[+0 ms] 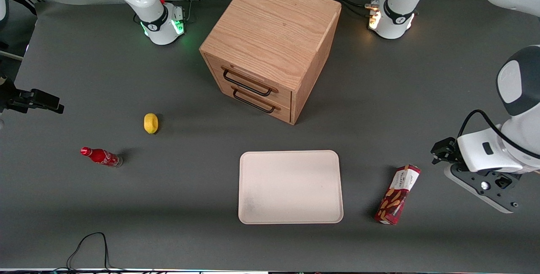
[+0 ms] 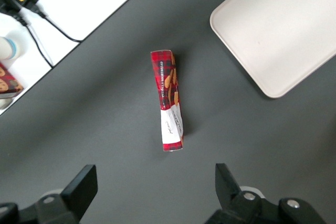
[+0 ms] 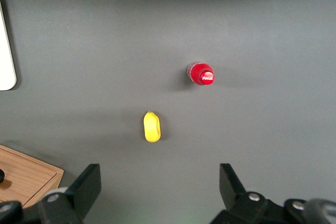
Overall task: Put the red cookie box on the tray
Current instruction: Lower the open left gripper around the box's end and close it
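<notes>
The red cookie box (image 1: 398, 200) lies flat on the dark table beside the tray (image 1: 291, 187), toward the working arm's end; its white end panel points away from the front camera. The cream tray holds nothing. My gripper (image 1: 443, 152) hovers above the table, farther toward the working arm's end than the box and a little farther from the front camera. In the left wrist view the gripper (image 2: 153, 174) is open, its fingers wide apart with bare table between them. The cookie box (image 2: 169, 100) lies just ahead of them, apart from them, with a corner of the tray (image 2: 278, 30) beside it.
A wooden cabinet (image 1: 270, 46) with two drawers stands farther from the front camera than the tray. A yellow lemon (image 1: 150, 123) and a small red soda bottle (image 1: 101, 156) sit toward the parked arm's end. A black cable (image 1: 90, 244) loops at the table's near edge.
</notes>
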